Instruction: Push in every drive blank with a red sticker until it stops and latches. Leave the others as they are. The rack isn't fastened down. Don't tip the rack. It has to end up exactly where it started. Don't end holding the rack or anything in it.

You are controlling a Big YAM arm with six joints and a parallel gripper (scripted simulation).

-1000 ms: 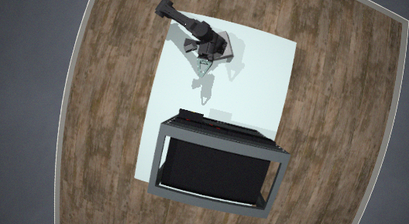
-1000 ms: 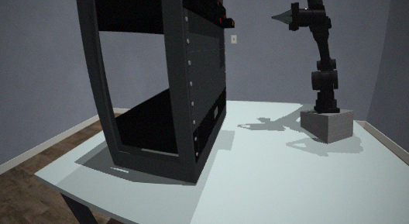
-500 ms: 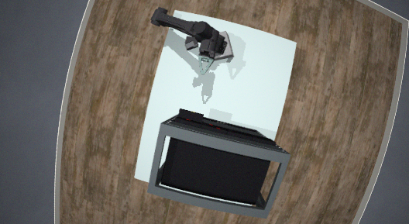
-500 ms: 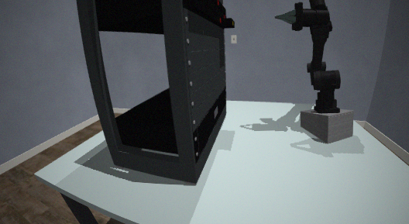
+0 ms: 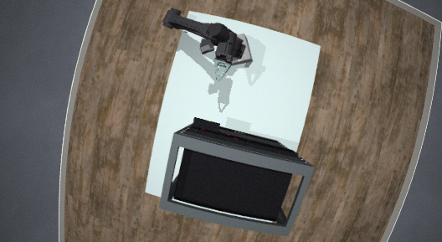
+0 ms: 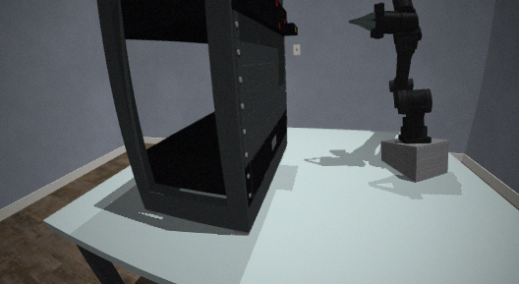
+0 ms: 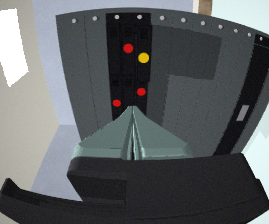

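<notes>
The dark grey rack (image 5: 236,177) stands upright on the pale table top, also seen in the exterior view (image 6: 197,114). Its front face fills the wrist view (image 7: 165,76). In a black band near the rack's top sit drive blanks with three red stickers (image 7: 128,48) (image 7: 141,91) (image 7: 117,103) and one yellow sticker (image 7: 143,58). One blank (image 6: 290,28) stands out further than the others, and it also shows from above (image 5: 206,123). My gripper (image 5: 220,72) (image 6: 359,22) (image 7: 132,112) is shut and empty. It hangs in the air at the height of the rack's top, well apart from it, pointing at the stickers.
My arm's base stands on a grey block (image 6: 415,158) at the far side of the table. The rack sits close to the table's near edge. Wooden floor surrounds the table. A pale switch plate (image 6: 297,49) is on the back wall.
</notes>
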